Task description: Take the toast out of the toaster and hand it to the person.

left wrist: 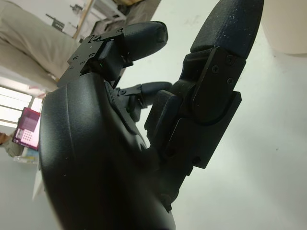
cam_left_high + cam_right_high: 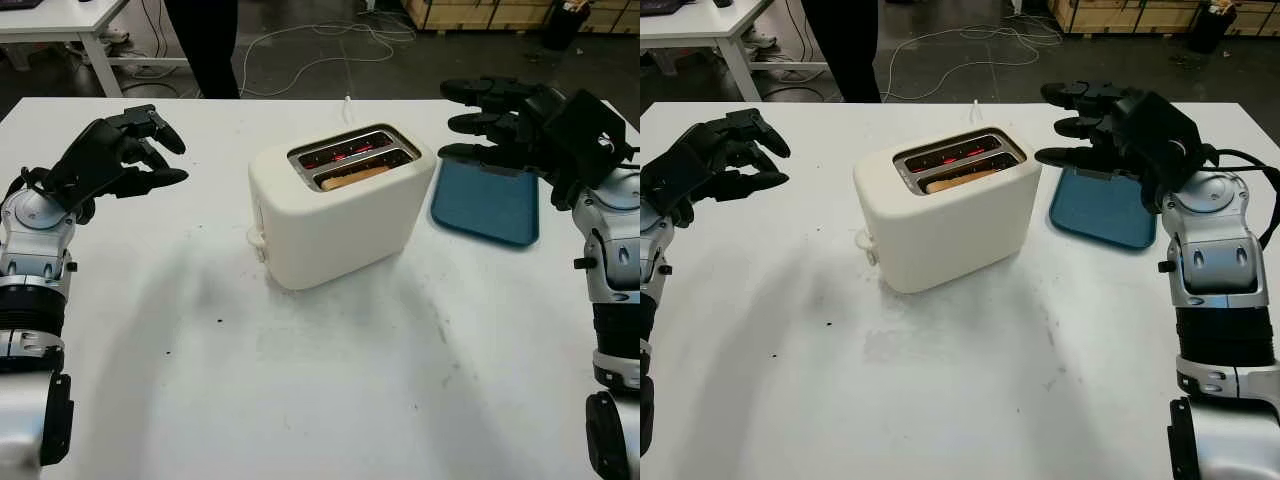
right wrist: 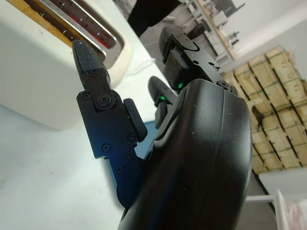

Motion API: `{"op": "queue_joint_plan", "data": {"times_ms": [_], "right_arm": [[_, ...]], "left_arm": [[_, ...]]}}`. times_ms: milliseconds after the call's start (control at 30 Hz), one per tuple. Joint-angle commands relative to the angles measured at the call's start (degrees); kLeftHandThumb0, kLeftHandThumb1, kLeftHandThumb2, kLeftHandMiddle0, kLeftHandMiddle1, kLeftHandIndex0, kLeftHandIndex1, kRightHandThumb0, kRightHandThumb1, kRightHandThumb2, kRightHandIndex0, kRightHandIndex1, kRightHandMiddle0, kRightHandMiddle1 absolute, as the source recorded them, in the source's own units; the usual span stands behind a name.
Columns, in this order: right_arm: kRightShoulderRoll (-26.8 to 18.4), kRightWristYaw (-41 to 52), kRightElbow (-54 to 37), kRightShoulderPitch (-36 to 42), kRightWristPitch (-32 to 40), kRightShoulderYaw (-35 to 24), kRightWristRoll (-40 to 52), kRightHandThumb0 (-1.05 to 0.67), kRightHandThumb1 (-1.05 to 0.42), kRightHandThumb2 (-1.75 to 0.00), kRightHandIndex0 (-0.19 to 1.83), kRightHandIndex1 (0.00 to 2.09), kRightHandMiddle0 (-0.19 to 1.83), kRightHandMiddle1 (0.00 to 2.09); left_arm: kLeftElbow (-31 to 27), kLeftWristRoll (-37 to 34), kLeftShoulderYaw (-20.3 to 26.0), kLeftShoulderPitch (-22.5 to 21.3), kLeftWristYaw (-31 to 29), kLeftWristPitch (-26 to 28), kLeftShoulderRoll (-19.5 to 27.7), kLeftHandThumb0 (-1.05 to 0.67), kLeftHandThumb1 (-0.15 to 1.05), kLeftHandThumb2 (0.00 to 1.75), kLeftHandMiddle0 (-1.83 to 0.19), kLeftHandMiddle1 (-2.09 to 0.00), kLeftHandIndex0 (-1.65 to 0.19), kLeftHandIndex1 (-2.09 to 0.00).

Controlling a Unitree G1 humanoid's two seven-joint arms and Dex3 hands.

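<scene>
The toast (image 2: 356, 178) is sitting in the near slot of the cream toaster (image 2: 335, 225), which is standing mid-counter (image 2: 330, 390). I am holding my right hand (image 2: 1110, 125) released, grasping nothing, just beside the toaster's right end and above the blue tray (image 2: 487, 203). My left hand (image 2: 120, 150) is hovering nearly closed, well left. A person (image 2: 208, 45) is standing beyond the counter.

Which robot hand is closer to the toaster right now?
The right hand, open beside the toaster's far right corner, above the blue tray. The left hand, nearly closed, hovers farther off to its left.
</scene>
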Motion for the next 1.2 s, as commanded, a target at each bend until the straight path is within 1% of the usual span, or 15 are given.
{"op": "queue_joint_plan", "data": {"times_ms": [0,67,233,333,500,600,800,1033,1100,1167], "right_arm": [[0.0,-0.1,0.3,0.0,-0.8,-0.3,0.4,-0.45,-0.76,0.00,0.17,0.61,0.48,0.01],[0.0,-0.4,0.1,-0.1,0.0,-0.4,0.3,-0.46,-0.75,0.00,0.18,0.61,0.49,0.01],[-0.3,0.2,0.5,0.0,-1.2,-0.3,0.4,-0.44,-0.76,0.00,0.18,0.61,0.48,0.01],[-0.4,0.2,0.6,-0.2,-1.3,-0.1,0.1,-0.46,-0.76,0.00,0.18,0.60,0.48,0.00],[-0.2,-0.1,0.1,-0.6,-0.1,0.0,0.1,-0.38,-0.77,0.00,0.18,0.60,0.48,0.00],[-0.2,-0.1,0.4,-0.8,-0.3,0.3,-0.2,-0.37,-0.77,0.00,0.18,0.60,0.48,0.00],[-0.1,0.1,0.8,-1.0,-0.7,0.2,0.1,-0.34,-0.77,0.00,0.17,0.61,0.48,0.00],[-0.3,-0.1,0.5,-1.0,-0.7,0.5,-0.5,-0.37,-0.77,0.00,0.19,0.62,0.49,0.01],[-0.4,-0.2,0.5,-1.0,-0.6,0.6,-0.7,-0.33,-0.78,0.00,0.18,0.61,0.49,0.01],[-0.4,-0.3,0.3,-1.0,-0.5,0.5,-0.6,-0.33,-0.78,0.00,0.18,0.61,0.49,0.01]], "left_arm": [[0.1,0.3,-0.1,-1.1,0.6,-0.7,0.3,-1.05,0.84,0.00,-0.33,-1.64,-0.37,-1.53],[0.1,0.3,-0.2,-1.2,0.5,-0.4,0.3,-1.05,0.84,0.00,-0.34,-1.63,-0.37,-1.52],[0.6,0.4,-0.3,-1.2,0.3,-1.4,0.4,-1.05,0.86,0.01,-0.33,-1.63,-0.36,-1.52],[0.2,-0.1,0.0,-1.2,0.4,0.0,0.3,-1.05,0.83,0.00,-0.34,-1.62,-0.39,-1.50],[0.0,0.4,-0.3,-1.1,0.6,-0.8,0.5,-1.05,0.85,0.01,-0.33,-1.62,-0.37,-1.51],[0.2,-0.2,0.0,-1.2,0.1,-0.5,0.4,-1.05,0.84,0.00,-0.33,-1.62,-0.36,-1.51],[0.0,0.1,-0.1,-1.1,0.4,-0.5,0.5,-1.05,0.84,0.00,-0.33,-1.62,-0.37,-1.50],[0.4,-0.4,0.2,-1.2,-0.1,-0.9,0.4,-1.05,0.84,0.00,-0.33,-1.61,-0.37,-1.49],[0.5,0.2,-0.1,-1.3,0.1,-1.5,0.6,-1.05,0.85,0.01,-0.33,-1.62,-0.36,-1.50],[0.5,-0.1,-0.1,-1.4,-0.1,-1.2,0.5,-1.05,0.85,0.01,-0.33,-1.62,-0.36,-1.52]]}}
